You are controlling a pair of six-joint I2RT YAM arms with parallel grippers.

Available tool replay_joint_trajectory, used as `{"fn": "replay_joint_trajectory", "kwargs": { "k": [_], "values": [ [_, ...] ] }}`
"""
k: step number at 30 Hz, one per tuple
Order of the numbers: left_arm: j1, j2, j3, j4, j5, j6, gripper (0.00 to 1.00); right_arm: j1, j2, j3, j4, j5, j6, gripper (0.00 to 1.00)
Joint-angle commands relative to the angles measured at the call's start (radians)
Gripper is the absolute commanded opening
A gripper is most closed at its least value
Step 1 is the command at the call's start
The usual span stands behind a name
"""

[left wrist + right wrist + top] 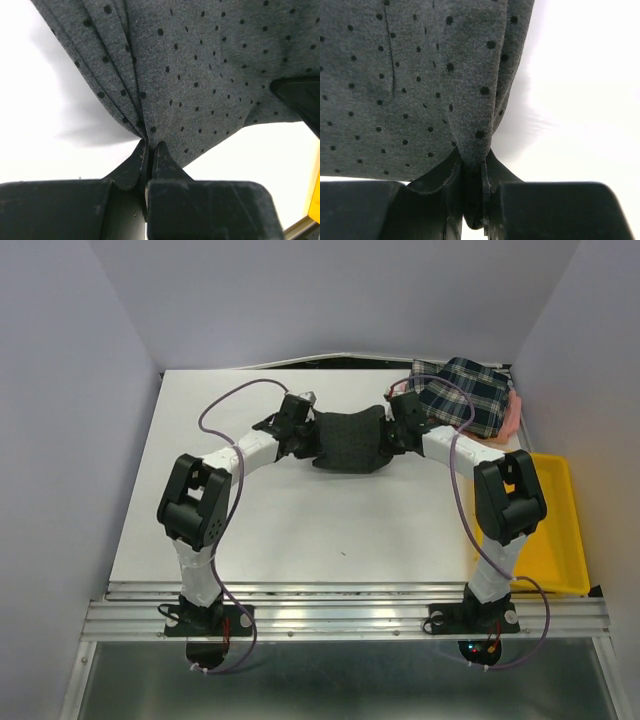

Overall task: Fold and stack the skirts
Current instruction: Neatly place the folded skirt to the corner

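While apparently being held off the desk (300,530), the charcoal skirt (348,440) is being pinched at opposite ends by the tightly closed left hand (149,145) and right hand (472,157).

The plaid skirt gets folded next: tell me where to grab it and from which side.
Probably pinch the plaid skirt along its near edge, coming from the open middle of the table. It lies flattish atop the pink skirt, tucked into the far right corner, so that edge looks most reachable. Take the top layer only.
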Motion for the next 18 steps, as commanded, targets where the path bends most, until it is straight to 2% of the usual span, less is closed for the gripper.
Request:
{"fn": "replay_joint_trajectory", "kwargs": {
  "k": [1, 6, 12, 17, 18],
  "values": [
    [-0.015, 0.028, 0.16, 0.022, -0.036, 0.084, 0.0, 0.003, -0.062, 0.063, 0.058, 0.169, -0.106, 0.01],
    [-0.032, 0.116, 0.379, 0.063, -0.042, 0.154, 0.0, -0.049, -0.088, 0.115, 0.104, 0.221, -0.166, 0.01],
    [-0.059, 0.232, 0.629, 0.149, 0.044, 0.222, 0.0, -0.178, -0.065, 0.279, 0.109, 0.235, -0.188, 0.01],
    [-0.079, 0.351, 0.786, 0.252, 0.142, 0.231, 0.0, -0.281, -0.053, 0.371, 0.115, 0.224, -0.226, 0.01],
    [-0.09, 0.394, 0.854, 0.266, 0.148, 0.233, 0.0, -0.293, -0.056, 0.376, 0.122, 0.227, -0.227, 0.01]
  ]
}}
